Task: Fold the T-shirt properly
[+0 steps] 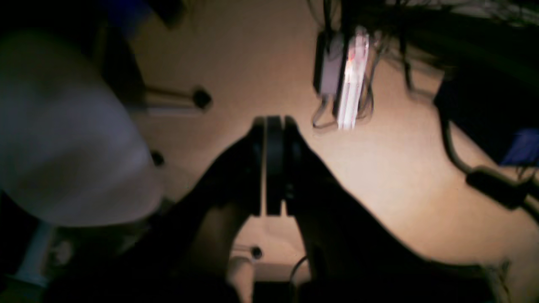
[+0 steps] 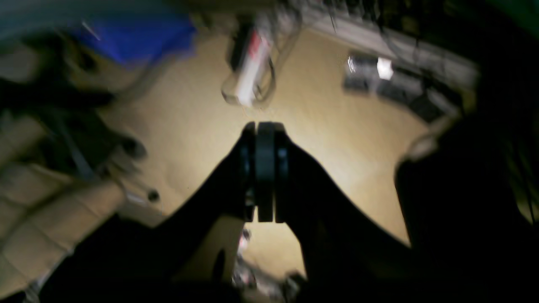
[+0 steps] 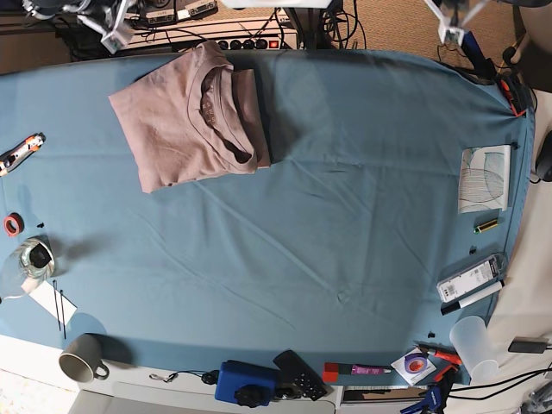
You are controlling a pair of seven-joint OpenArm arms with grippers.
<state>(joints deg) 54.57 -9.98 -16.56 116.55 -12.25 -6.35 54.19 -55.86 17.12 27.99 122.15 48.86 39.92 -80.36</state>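
The dusty-pink T-shirt lies folded into a compact rectangle at the far left of the teal table cover, neck side up. It shows in neither wrist view. My left gripper is shut and empty, hanging over tan floor, away from the shirt. My right gripper is also shut and empty over tan floor. In the base view only bits of the arms show at the top edge, the left arm at the right and the right arm at the left.
Small items line the table edges: a grey mug, a plastic cup, a printed sheet, a red tape roll, a glass, a blue box, a remote. Cables and a power strip lie behind.
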